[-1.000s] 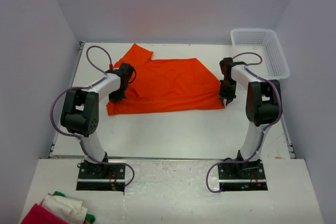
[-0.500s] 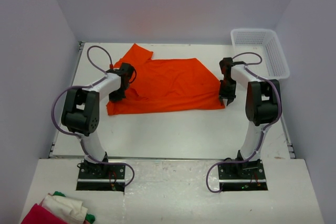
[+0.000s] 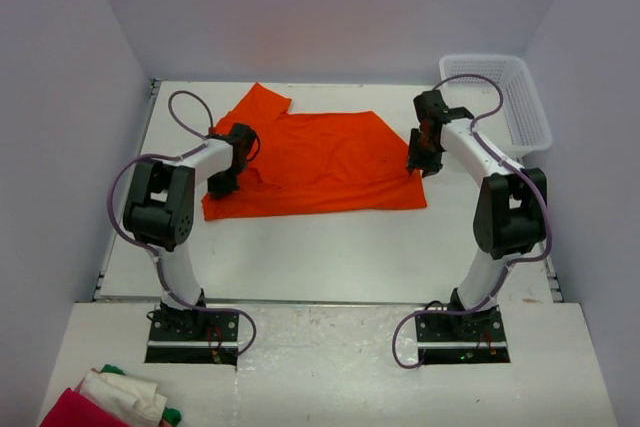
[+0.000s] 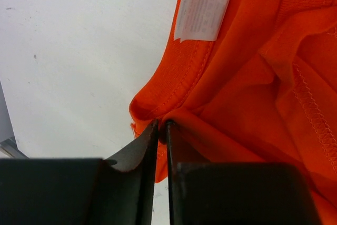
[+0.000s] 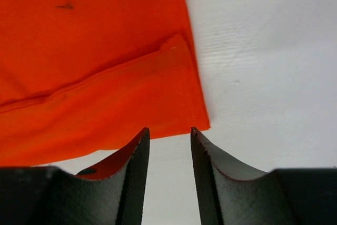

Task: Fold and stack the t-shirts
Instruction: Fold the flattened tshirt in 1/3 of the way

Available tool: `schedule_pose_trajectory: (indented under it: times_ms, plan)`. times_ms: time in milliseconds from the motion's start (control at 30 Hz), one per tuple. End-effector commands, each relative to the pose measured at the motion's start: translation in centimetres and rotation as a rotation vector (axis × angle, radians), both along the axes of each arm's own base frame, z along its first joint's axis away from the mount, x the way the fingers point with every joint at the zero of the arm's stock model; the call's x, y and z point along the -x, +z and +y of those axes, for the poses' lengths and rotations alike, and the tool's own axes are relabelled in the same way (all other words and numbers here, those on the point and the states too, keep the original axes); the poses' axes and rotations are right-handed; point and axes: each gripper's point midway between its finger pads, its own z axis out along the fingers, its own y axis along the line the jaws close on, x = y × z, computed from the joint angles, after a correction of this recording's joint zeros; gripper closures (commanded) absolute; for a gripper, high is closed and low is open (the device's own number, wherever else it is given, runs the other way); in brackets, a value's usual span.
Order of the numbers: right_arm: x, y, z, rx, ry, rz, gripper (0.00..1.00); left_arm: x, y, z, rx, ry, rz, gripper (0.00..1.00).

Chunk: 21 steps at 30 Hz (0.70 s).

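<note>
Seeing left gripper (image 4: pixel 162 128) pinched tight on a fold of the orange t-shirt (image 3: pixel 320 162), label (image 4: pixel 202 11) just ahead. Seeing right gripper (image 5: pixel 169 133) parted narrow, gripping nothing, hem corner right at its tips. Spread on tabletop (image 3: pixel 330 247) between both grippers.

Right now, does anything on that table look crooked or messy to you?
Yes. The orange t-shirt lies skewed rather than square: one sleeve pokes toward the far left, its near-left edge is bunched, and a white label shows at the collar. On the near ledge, a loose cloth pile sits apart.
</note>
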Motion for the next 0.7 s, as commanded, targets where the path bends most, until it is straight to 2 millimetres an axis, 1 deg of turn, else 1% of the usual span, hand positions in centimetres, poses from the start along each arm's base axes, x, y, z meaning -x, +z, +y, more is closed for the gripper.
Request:
schedule_pose_trajectory:
  times_ms: [0,33,67,100,133,200,233,267,300,333,367,400,433,467,500,533,567,600,633,667]
  plan:
    - [-1.8,2.6,3.4,-0.125,0.08,-0.097,0.63,-0.9,0.8,0.9,-0.018,0.052,-0.055,0.86]
    - [-1.8,2.6,4.1,-0.14,0.096,-0.093,0.63,-0.8,0.9,0.8,-0.014,0.055,-0.059,0.82]
    - [-2.0,2.6,4.4,-0.142,0.103,-0.098,0.63,-0.8,1.3,0.9,-0.01,0.06,-0.073,0.77]
    - [-2.1,2.2,4.6,-0.139,0.108,-0.083,0.62,-0.7,1.5,0.9,-0.008,0.064,-0.08,0.66]
    - [-2.4,2.3,5.3,-0.138,0.126,-0.085,0.61,-0.7,1.9,0.9,-0.007,0.069,-0.093,0.63]
    - [-2.5,1.8,5.8,-0.122,0.145,-0.072,0.56,-0.4,3.2,1.1,-0.006,0.083,-0.129,0.54]
    - [-2.9,2.2,6.6,-0.12,0.172,-0.083,0.56,-0.4,3.8,1.1,-0.005,0.097,-0.153,0.54]
    - [-3.0,2.2,7.0,-0.121,0.19,-0.083,0.55,-0.3,5.1,1.4,-0.013,0.106,-0.193,0.53]
    - [-3.5,2.5,8.2,-0.123,0.222,-0.094,0.53,-0.3,5.8,1.4,-0.012,0.12,-0.226,0.5]
    - [-3.6,2.6,8.6,-0.115,0.232,-0.09,0.52,-0.1,7.4,1.6,-0.023,0.128,-0.28,0.48]
    - [-3.7,2.8,8.9,-0.114,0.239,-0.089,0.5,-0.1,8.2,1.4,-0.023,0.123,-0.309,0.45]
    - [-3.8,2.9,9.5,-0.125,0.248,-0.084,0.5,-0.1,9.0,1.0,-0.02,0.111,-0.338,0.45]
    - [-4.2,3.2,10.1,-0.149,0.25,-0.082,0.5,0.0,10.4,-0.3,-0.007,0.072,-0.381,0.45]
    - [-3.9,3.5,11.5,-0.229,0.276,-0.067,0.54,0.2,11.0,-1.1,-0.001,0.048,-0.396,0.45]
    - [-3.8,3.7,12.3,-0.262,0.281,-0.066,0.62,0.3,11.7,-1.8,0.004,0.032,-0.419,0.44]
    - [-3.7,3.8,13.0,-0.306,0.265,-0.083,0.73,0.5,12.7,-3.5,0.031,-0.01,-0.447,0.45]
    - [-3.1,3.9,14.3,-0.384,0.287,-0.074,0.96,0.9,12.9,-4.1,0.049,-0.024,-0.44,0.47]
    - [-2.6,3.8,15.0,-0.427,0.289,-0.067,1.0,1.0,13.1,-4.9,0.088,-0.039,-0.448,0.67]
    - [-1.7,3.0,15.5,-0.467,0.274,-0.037,1.0,1.3,13.4,-6.7,0.196,-0.095,-0.447,0.81]
    - [-1.8,3.3,16.2,-0.514,0.289,-0.058,1.0,1.0,12.8,-8.0,0.268,-0.135,-0.463,1.0]
